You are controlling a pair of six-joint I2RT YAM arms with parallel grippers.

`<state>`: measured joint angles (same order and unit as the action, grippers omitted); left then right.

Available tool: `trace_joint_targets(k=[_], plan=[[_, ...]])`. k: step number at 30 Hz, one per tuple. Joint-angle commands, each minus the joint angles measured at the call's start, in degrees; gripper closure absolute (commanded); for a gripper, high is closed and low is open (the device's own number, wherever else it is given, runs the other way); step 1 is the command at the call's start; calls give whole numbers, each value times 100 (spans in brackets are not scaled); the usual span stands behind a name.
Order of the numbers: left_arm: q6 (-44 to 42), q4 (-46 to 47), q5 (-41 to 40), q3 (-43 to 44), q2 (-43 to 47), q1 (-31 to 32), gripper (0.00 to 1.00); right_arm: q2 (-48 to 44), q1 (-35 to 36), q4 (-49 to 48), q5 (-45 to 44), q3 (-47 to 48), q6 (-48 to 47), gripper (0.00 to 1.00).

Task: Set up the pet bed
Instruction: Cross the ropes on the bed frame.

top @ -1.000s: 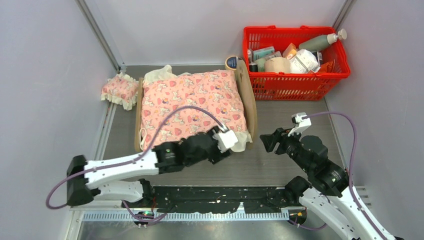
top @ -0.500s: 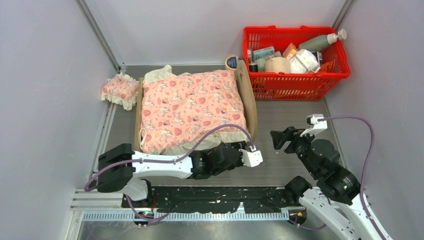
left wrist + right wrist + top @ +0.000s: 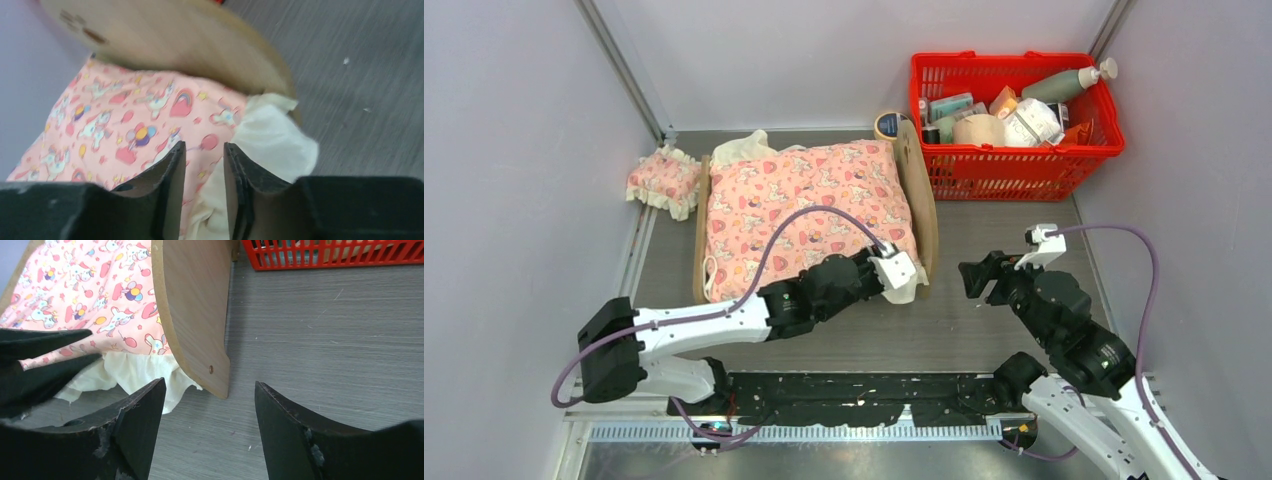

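The pet bed [image 3: 921, 200] is a light plywood frame on the grey table, covered by a pink patterned blanket [image 3: 809, 215] with a cream frill. My left gripper [image 3: 908, 284] is at the blanket's near right corner. In the left wrist view its jaws [image 3: 204, 145] stand narrow, with the pink cloth [image 3: 125, 115] and cream frill [image 3: 265, 140] lying beyond them, below the arched headboard [image 3: 175, 45]. My right gripper [image 3: 972, 275] hovers open over bare table right of the bed. Its fingers [image 3: 209, 382] frame the headboard's lower corner [image 3: 195, 305] and the frill [image 3: 135, 372].
A small pink frilled pillow [image 3: 664, 180] lies at the left wall beside the bed. A red basket [image 3: 1014, 170] full of bottles and packets stands at the back right, touching the headboard. A round tin [image 3: 887, 124] sits behind the bed. Grey walls close in on both sides.
My left gripper shifted a little at the blanket's near right corner, and its jaws narrowed. My right gripper shifted slightly and stayed open.
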<state>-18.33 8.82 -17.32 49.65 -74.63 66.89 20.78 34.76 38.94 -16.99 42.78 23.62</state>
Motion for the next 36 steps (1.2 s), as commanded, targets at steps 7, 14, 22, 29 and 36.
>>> trace_joint_targets(k=[7, 14, 22, 29, 36], plan=[[-1089, 1291, -1241, -391, -838, 1457, 36, -72, 4, -289, -164, 182, -484, 26], [-1570, 2067, -1949, -328, -1809, 1464, 27, -465, 2, -211, -336, 183, -440, 25], [-1613, 2339, -2021, 9, -1495, 1320, 100, -268, 4, -27, -135, 287, -495, 32], [851, 283, 640, 420, -99, -444, 100, -77, -1, -1223, 1250, -483, -563, 44], [2142, -210, 2450, 639, -89, -1531, 100, 519, 17, -2238, 1939, -714, -336, 44]])
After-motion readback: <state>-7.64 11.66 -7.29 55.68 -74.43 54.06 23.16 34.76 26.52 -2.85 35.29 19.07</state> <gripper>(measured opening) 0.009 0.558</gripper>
